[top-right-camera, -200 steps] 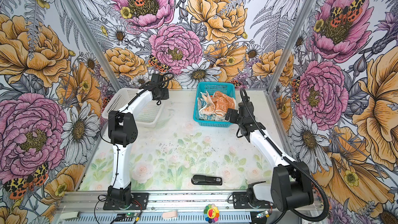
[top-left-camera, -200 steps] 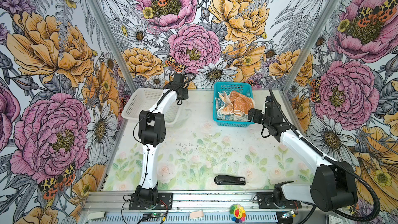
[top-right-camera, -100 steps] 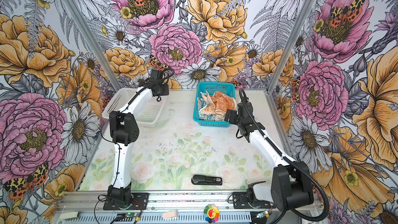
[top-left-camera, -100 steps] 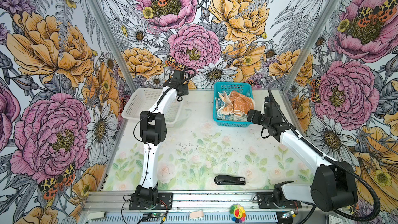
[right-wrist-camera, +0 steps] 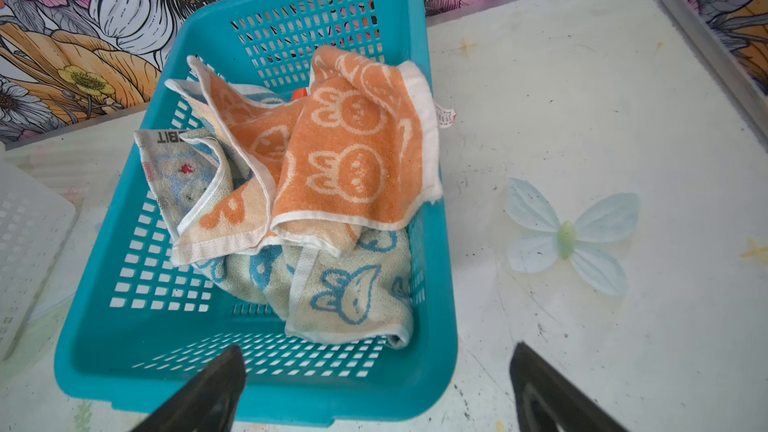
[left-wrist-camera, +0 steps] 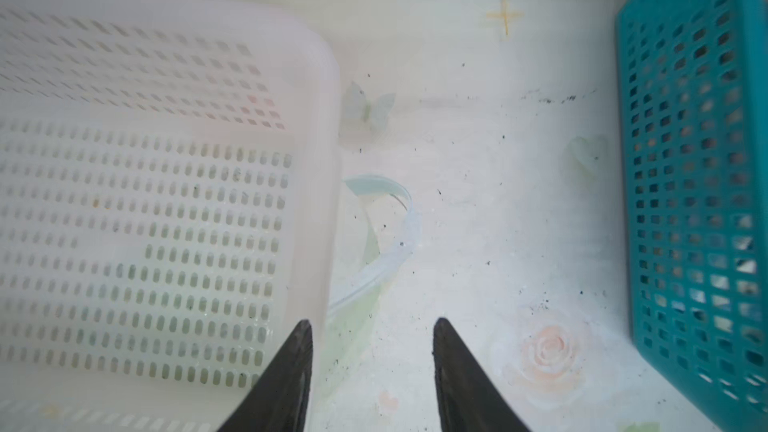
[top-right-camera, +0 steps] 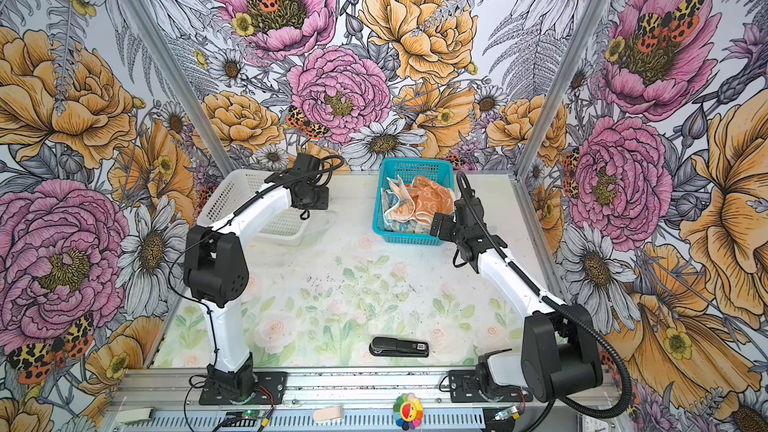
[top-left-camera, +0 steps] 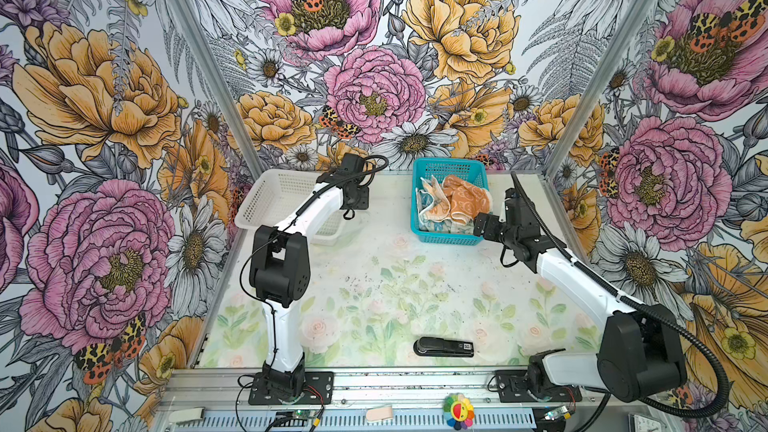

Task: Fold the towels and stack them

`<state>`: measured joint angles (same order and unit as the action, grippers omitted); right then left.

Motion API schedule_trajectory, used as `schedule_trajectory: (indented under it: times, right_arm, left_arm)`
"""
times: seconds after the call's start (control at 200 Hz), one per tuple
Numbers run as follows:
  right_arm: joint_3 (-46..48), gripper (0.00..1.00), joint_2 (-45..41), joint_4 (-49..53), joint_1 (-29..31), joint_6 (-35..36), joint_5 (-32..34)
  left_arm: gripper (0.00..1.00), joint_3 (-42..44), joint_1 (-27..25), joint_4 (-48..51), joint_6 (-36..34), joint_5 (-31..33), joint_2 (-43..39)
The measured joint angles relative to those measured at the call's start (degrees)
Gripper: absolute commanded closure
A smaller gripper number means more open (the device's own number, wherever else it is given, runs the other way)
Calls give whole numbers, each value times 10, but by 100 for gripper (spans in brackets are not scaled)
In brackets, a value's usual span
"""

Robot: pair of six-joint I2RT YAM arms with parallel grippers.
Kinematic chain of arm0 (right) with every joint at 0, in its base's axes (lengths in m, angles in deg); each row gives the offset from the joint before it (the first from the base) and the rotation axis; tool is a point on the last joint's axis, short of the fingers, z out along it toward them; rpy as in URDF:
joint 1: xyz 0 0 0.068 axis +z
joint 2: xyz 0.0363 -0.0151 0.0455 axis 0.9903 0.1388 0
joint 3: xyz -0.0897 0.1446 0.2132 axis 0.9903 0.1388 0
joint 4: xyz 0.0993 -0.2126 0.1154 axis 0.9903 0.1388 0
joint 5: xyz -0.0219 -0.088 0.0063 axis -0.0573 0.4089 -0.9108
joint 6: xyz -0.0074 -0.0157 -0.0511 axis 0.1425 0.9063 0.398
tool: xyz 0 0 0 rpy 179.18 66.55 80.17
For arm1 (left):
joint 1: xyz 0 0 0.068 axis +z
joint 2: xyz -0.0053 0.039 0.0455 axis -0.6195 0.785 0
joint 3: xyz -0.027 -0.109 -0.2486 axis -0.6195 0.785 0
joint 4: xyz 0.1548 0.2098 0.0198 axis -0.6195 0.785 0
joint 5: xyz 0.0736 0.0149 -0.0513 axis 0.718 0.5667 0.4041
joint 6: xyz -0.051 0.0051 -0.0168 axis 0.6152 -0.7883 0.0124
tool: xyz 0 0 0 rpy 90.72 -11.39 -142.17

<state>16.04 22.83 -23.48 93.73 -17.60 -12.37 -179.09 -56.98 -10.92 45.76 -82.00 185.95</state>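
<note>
Several crumpled towels (right-wrist-camera: 345, 151), orange, cream and blue with bunny prints, lie heaped in the teal basket (right-wrist-camera: 257, 392) at the back of the table; both top views show the towels (top-left-camera: 453, 201) (top-right-camera: 419, 201). My right gripper (right-wrist-camera: 377, 349) is wide open at the basket's near right corner, one finger over the basket and one over the table, holding nothing. In a top view the right gripper (top-left-camera: 482, 224) sits just right of the basket. My left gripper (left-wrist-camera: 372, 322) is open and empty beside the white basket (left-wrist-camera: 320, 160), between the two baskets.
The white basket (top-left-camera: 270, 201) stands at the back left with no towel in it, and a pale ribbon printed on the table cover shows beside it. A black stapler (top-left-camera: 444, 347) lies near the front edge. Flowered walls close in the table on three sides.
My left wrist has shifted a little beside the white basket. The right arm and the towels have stayed put.
</note>
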Motion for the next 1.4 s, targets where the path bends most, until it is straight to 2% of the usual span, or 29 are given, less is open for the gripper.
schedule_trajectory:
  times: [0.155, 0.475, 0.68, 0.926, 1.346, 1.401]
  right_arm:
    - [0, 1, 0, 0, 1, -2, 0]
    - [0, 1, -2, 0, 1, -2, 0]
    - [0, 1, -2, 0, 4, -2, 0]
    - [0, 1, -2, 0, 4, -9, 0]
    - [0, 0, -2, 0, 5, -10, 0]
    - [0, 1, -2, 0, 5, -10, 0]
  left_arm:
    - [51, 8, -5, 8, 0, 1, 26]
    - [48, 7, -6, 16, -4, 5, 23]
    - [43, -7, -14, 46, -5, 18, -12]
    - [42, -30, -6, 61, -16, 45, -63]
    - [42, -43, 21, 89, -35, 63, 34]
    - [45, -48, 21, 92, -36, 65, 43]
